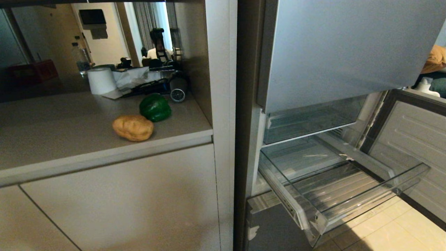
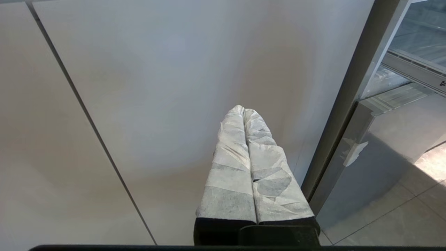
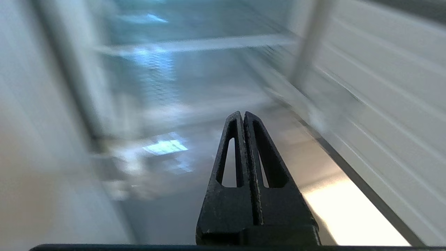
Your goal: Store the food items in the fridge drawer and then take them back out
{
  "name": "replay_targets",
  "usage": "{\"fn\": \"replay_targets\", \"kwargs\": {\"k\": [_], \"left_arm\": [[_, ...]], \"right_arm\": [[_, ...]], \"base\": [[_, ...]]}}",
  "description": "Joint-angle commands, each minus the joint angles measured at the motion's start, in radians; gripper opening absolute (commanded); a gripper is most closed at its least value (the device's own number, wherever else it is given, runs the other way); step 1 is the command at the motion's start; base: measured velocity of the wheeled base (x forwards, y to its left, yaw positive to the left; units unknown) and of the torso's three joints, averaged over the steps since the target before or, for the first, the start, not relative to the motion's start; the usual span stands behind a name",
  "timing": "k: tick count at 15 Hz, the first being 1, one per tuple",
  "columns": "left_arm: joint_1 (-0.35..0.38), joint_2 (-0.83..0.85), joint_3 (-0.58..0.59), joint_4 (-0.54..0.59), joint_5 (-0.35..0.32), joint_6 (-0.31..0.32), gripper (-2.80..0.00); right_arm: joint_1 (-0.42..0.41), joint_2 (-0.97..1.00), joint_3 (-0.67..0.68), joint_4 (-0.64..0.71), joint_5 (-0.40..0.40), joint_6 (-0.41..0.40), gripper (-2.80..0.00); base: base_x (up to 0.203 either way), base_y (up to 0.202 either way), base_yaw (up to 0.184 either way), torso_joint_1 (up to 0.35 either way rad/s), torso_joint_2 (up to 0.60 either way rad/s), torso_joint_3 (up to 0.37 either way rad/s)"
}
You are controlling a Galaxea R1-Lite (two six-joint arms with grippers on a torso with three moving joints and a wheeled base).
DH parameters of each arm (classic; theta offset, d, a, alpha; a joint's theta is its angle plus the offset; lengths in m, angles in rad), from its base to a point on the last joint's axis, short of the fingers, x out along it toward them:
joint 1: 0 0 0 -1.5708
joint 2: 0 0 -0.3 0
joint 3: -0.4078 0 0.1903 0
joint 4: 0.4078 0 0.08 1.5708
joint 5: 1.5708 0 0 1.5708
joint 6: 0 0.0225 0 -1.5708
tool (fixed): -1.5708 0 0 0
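The potato [image 1: 133, 128] lay near the front edge of the tabletop [image 1: 52, 139], the green pepper [image 1: 155, 107] just behind it, the two close together or barely touching. The potato looked firm, fairly heavy and rough enough to grip across its short width. The pepper looked light, hollow and glossy, so likely slippery; a gentle hold across its body seemed safer than the stem. The fridge drawer [image 1: 348, 205] stood pulled out, clear-walled, with nothing seen inside.

Neither arm showed from the head. The left gripper [image 2: 244, 111], fingers wrapped in pale cloth and pressed together, hung before a cupboard panel. The right gripper [image 3: 243, 114] was clenched on nothing, its surroundings smeared. Clutter behind the pepper was hard to make out.
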Motion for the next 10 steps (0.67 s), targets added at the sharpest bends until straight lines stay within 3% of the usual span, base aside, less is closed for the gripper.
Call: {"fn": "replay_targets", "kwargs": {"k": [1, 4, 10], "left_arm": [[0.000, 0.000, 0.000, 0.001, 0.000, 0.000, -2.80], [0.000, 0.000, 0.000, -0.001, 0.000, 0.000, -2.80], [0.000, 0.000, 0.000, 0.001, 0.000, 0.000, -2.80]], "right_arm": [[-0.030, -0.119, 0.118, 0.006, 0.020, -0.020, -2.80], [-0.014, -0.216, 0.281, 0.040, 0.081, -0.045, -2.80], [-0.010, -0.312, 0.299, 0.053, 0.070, -0.007, -2.80]], "base": [[0.000, 0.000, 0.000, 0.000, 0.00, 0.000], [0.000, 0.000, 0.000, 0.000, 0.00, 0.000], [0.000, 0.000, 0.000, 0.000, 0.00, 0.000]]}}
